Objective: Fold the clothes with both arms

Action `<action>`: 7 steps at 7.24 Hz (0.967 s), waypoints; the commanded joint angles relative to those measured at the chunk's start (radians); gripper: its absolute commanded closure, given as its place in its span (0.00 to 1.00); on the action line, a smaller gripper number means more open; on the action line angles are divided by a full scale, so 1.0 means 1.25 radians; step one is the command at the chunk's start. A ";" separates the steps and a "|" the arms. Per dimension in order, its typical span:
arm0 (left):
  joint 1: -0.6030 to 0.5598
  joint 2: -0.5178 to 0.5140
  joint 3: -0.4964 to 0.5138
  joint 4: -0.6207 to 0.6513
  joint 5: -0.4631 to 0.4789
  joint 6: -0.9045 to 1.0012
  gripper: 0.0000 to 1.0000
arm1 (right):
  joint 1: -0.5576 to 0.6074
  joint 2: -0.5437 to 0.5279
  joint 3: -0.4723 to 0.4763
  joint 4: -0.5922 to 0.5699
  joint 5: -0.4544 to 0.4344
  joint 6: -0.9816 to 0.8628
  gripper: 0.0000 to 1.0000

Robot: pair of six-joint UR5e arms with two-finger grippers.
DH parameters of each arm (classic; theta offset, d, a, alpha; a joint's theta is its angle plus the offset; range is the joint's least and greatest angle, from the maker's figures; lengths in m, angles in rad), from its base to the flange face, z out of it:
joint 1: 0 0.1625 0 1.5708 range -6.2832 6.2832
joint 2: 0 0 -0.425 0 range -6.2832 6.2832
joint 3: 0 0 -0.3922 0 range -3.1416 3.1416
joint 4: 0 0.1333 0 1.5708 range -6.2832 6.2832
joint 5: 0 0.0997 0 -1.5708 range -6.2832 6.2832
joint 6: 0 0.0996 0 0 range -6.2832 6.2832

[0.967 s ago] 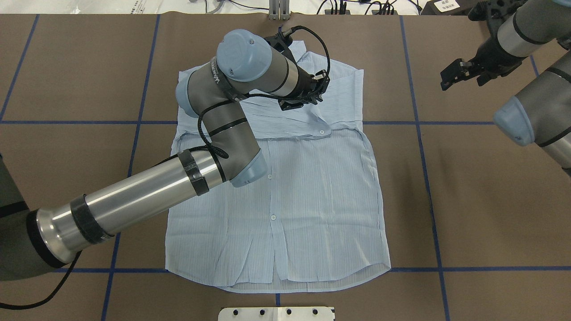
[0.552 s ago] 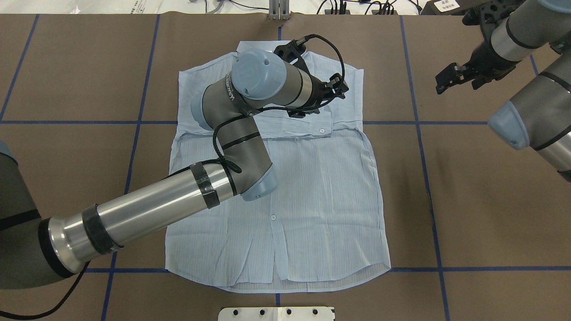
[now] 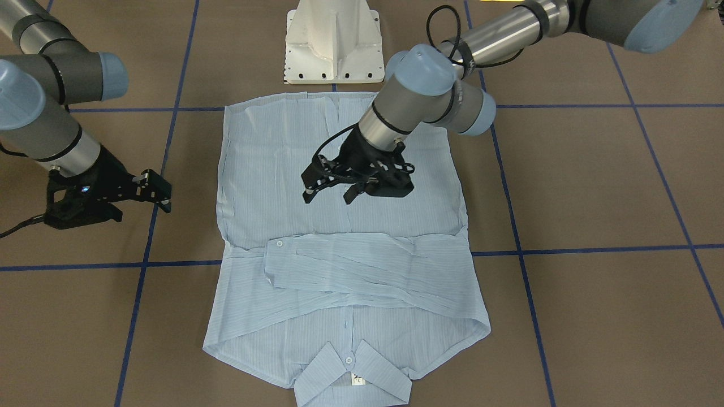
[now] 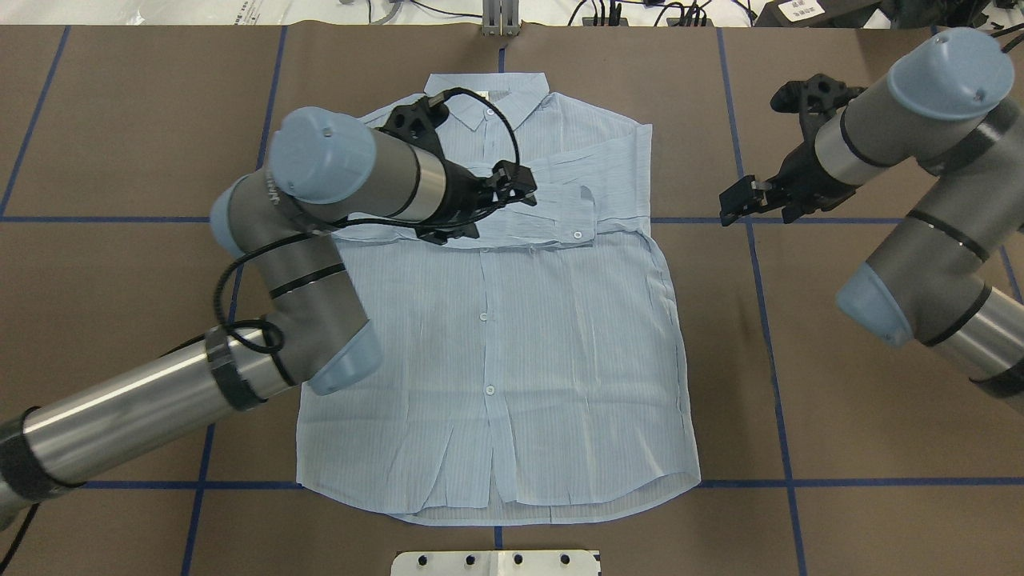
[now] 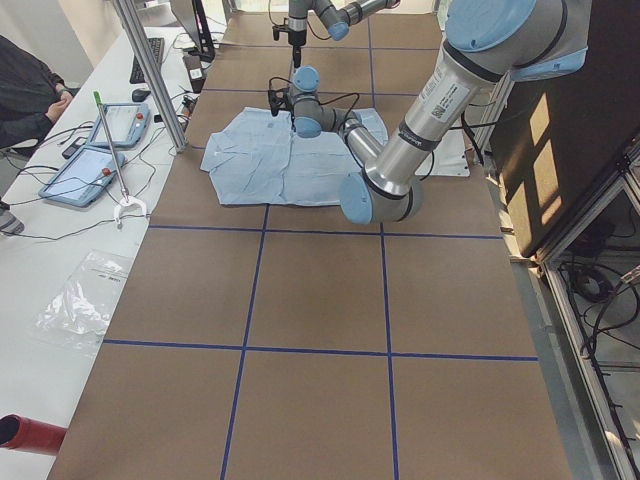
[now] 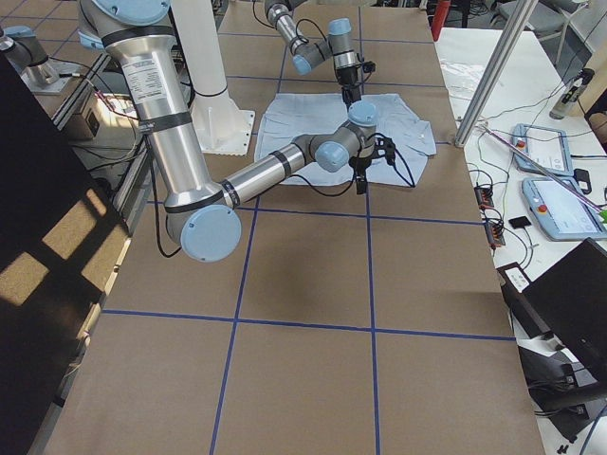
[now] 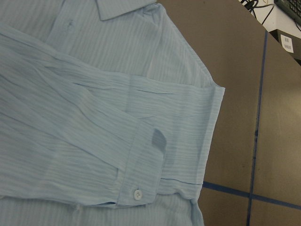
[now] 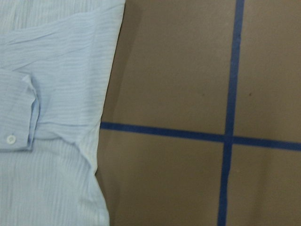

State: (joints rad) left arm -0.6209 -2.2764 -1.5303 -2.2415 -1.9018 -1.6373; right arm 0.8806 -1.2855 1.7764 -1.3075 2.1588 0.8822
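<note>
Brown paper covers the table point(image 4: 120, 120), ruled into big squares by blue tape lines point(image 4: 120, 218). From where I stand the shirt point(image 4: 544, 360) lies flat in the middle of it, buttoned front up. Its hem points to the edge where the white base point(image 3: 334, 42) stands, and its collar point(image 4: 524, 92) points to the far edge. Both sleeves are folded across the chest, and one cuff point(image 4: 578, 214) with a white button lies on top.

The left arm point(image 4: 144, 408) reaches in over the shirt. The left gripper point(image 3: 328, 195) hangs above the cloth near the folded sleeves, its jaws spread and nothing between them.

The right arm point(image 4: 928, 240) bends in from the other side. The right gripper point(image 4: 734, 200) is over bare table just beside the shirt's shoulder edge, on a tape line. It carries nothing, and its jaws stand wide open.
</note>
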 commanded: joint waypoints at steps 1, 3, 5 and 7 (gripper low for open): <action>-0.009 0.137 -0.244 0.187 -0.005 0.045 0.00 | -0.127 -0.067 0.101 0.005 -0.063 0.168 0.00; -0.003 0.212 -0.391 0.287 0.005 0.045 0.00 | -0.255 -0.103 0.136 0.004 -0.138 0.244 0.00; 0.012 0.216 -0.426 0.339 0.036 0.043 0.00 | -0.371 -0.132 0.170 0.005 -0.188 0.348 0.00; 0.014 0.217 -0.424 0.339 0.038 0.043 0.00 | -0.399 -0.159 0.177 0.004 -0.188 0.348 0.01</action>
State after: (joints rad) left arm -0.6065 -2.0063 -2.0586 -1.8217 -1.8578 -1.5830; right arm 0.4086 -1.4644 1.9911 -1.3012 1.9284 1.3092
